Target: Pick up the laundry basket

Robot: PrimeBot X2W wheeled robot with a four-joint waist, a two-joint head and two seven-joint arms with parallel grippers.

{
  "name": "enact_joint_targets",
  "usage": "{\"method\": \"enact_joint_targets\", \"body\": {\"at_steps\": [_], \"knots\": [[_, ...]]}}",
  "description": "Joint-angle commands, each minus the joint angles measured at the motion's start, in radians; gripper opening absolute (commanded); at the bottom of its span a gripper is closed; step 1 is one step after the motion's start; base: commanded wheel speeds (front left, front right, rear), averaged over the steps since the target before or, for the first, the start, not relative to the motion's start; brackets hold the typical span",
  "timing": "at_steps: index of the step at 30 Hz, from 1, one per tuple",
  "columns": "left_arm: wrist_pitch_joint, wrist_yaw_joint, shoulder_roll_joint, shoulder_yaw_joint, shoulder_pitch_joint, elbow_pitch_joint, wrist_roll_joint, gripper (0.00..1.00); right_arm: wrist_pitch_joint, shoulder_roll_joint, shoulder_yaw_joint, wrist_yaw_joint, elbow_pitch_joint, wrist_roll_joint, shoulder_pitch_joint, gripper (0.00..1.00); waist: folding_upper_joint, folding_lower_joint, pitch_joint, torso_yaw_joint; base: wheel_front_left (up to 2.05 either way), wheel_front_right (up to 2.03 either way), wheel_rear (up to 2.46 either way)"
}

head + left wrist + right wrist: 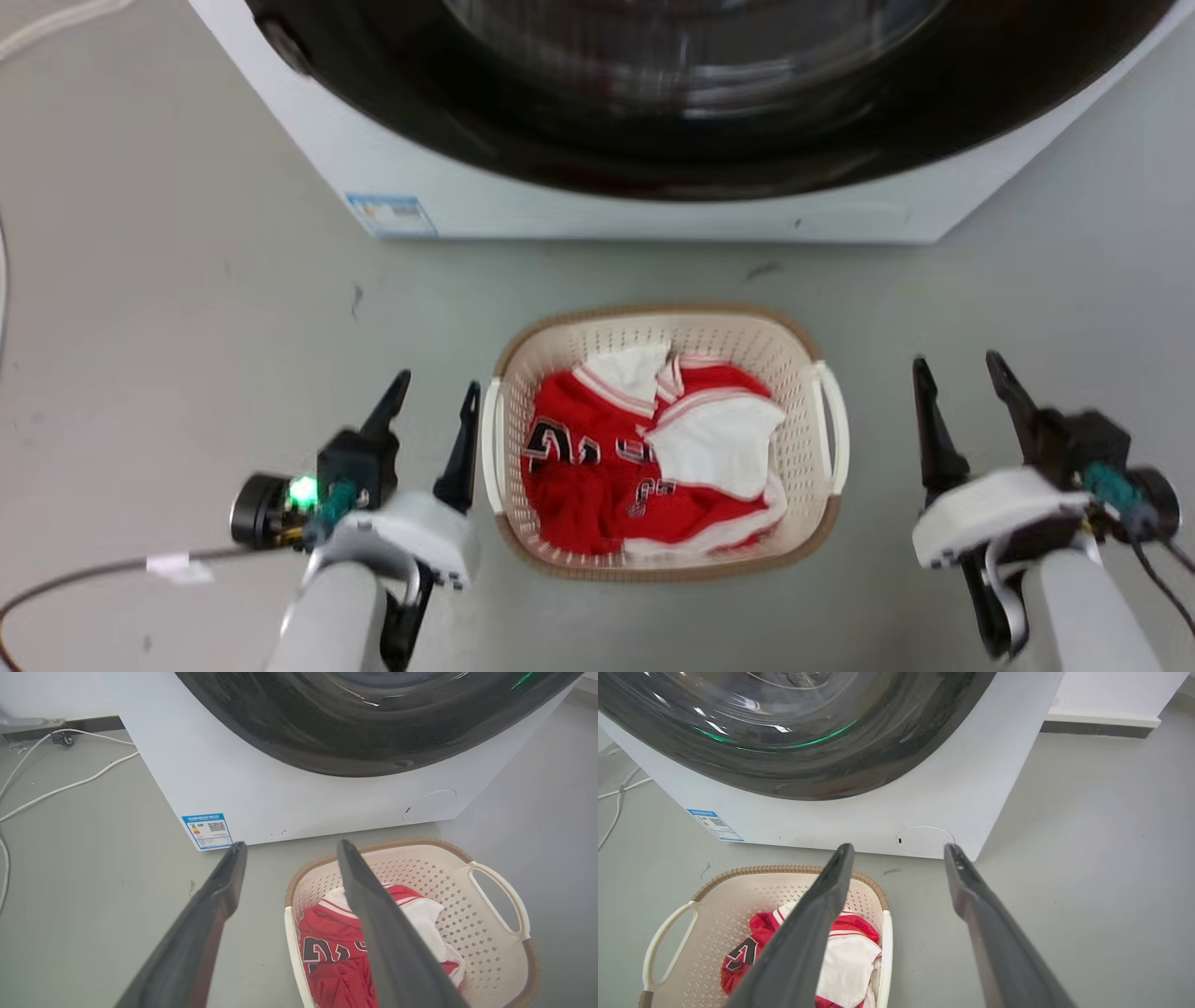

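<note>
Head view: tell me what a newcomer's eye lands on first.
The red and white clothes piled in the laundry basket on the grey floor, mid-picture, stand out first. Behind it looms the washing machine with its dark round door. Both open, the left gripper and right gripper flank the basket.

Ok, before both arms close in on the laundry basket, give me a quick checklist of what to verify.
1. Left pincer open: ok.
2. Right pincer open: ok.
3. Left pincer beside the left handle: ok, close alongside.
4. Right pincer at the right handle: not ok, floor between them.
5. Laundry basket upright, clothes inside: ok.
6. Laundry basket clear of the washing machine: ok.
</note>
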Motion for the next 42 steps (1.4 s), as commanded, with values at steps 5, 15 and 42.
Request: {"method": "enact_joint_targets", "body": {"at_steps": [5, 15, 42], "knots": [[-0.003, -0.017, 0.022, -0.029, -0.165, 0.167, -0.032, 1.00, 0.028, 0.001, -0.010, -0.001, 0.120, -0.004, -0.139, 1.00, 0.0000, -0.0002, 0.173, 0.022, 0.00, 0.00, 0.00], [0.016, -0.022, 0.042, -0.191, -0.390, 0.436, -0.150, 1.00, 0.094, 0.000, -0.031, -0.001, 0.341, -0.030, -0.331, 1.00, 0.0000, -0.0002, 0.291, 0.037, 0.00, 0.00, 0.00], [0.277, -0.022, 0.158, -0.642, -0.646, 0.558, -0.574, 1.00, 0.193, 0.001, 0.026, -0.001, 0.769, 0.021, -0.648, 1.00, 0.0000, -0.0002, 0.440, 0.023, 0.00, 0.00, 0.00]]}}
